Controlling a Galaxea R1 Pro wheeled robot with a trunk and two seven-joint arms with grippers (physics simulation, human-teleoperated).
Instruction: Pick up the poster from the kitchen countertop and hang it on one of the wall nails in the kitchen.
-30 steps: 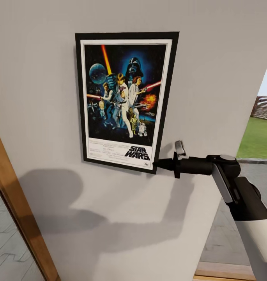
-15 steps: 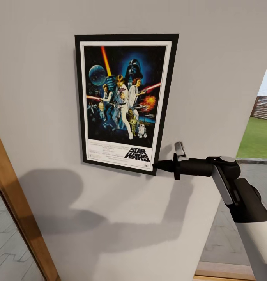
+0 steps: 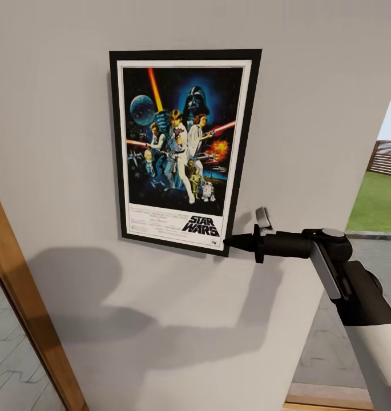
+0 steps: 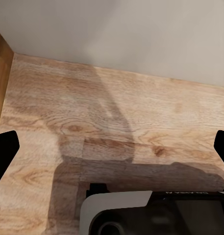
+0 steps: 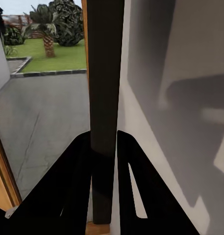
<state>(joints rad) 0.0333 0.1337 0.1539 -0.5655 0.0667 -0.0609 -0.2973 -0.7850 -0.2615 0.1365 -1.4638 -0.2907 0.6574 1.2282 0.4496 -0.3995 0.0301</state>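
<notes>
Pale grey wall (image 3: 309,85) takes up most of the head view, and the poster (image 3: 181,148) is held just off it, upright with a slight tilt, its thin black frame and white border enclosing dark blue artwork of figures and lightsabers with the STAR WARS title near the bottom. At the poster's lower right corner the right gripper (image 3: 228,241) meets the frame, its black body running out level from the white and black forearm (image 3: 355,291) that comes in from the lower right. In the right wrist view the right gripper (image 5: 103,147) has its two black fingers (image 5: 75,186) pressed onto the dark frame edge of the poster (image 5: 104,73), one finger on each side, so it is pinching that edge, with the wall (image 5: 175,98) just beside it. A broad soft shadow (image 3: 161,308) of the arm falls across the wall below the poster. A wooden door frame (image 3: 24,308) slants up the lower left of the head view, and past the wall's right edge lie a grey paved yard (image 3: 343,337) and green lawn (image 3: 381,200). In the left wrist view the left gripper (image 4: 112,149) is spread wide, its black fingertips (image 4: 4,152) at opposite edges, above a wood-plank floor (image 4: 116,117) that meets the grey wall.
</notes>
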